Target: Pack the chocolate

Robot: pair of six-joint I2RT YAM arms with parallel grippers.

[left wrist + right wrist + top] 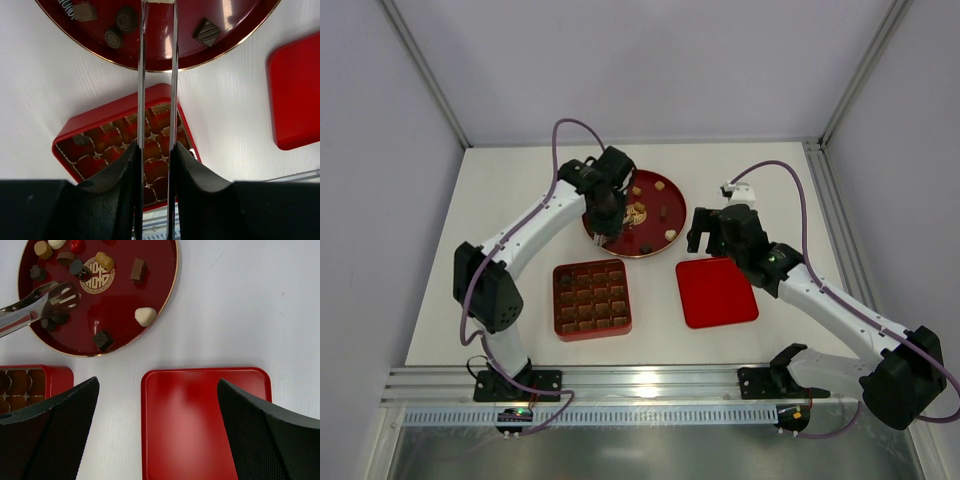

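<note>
Several chocolate pieces lie on a round red plate [672,190]: a cream piece [145,315], a dark cube [103,339], a brown block [138,269] and others. My left gripper [603,215] is shut on metal tongs [141,75]. The tong tips [60,295] hover over the plate's left part, slightly apart, with a cream-coloured piece between them. The square red tray [556,300] lies in front of the plate, with a dark piece [80,140] in one corner cell. My right gripper [157,390] is open and empty above the flat red lid [200,420].
The lid [716,292] lies to the right of the tray, with a strip of bare white table between them. An aluminium rail [650,385] runs along the near table edge. Enclosure walls stand at the back and both sides.
</note>
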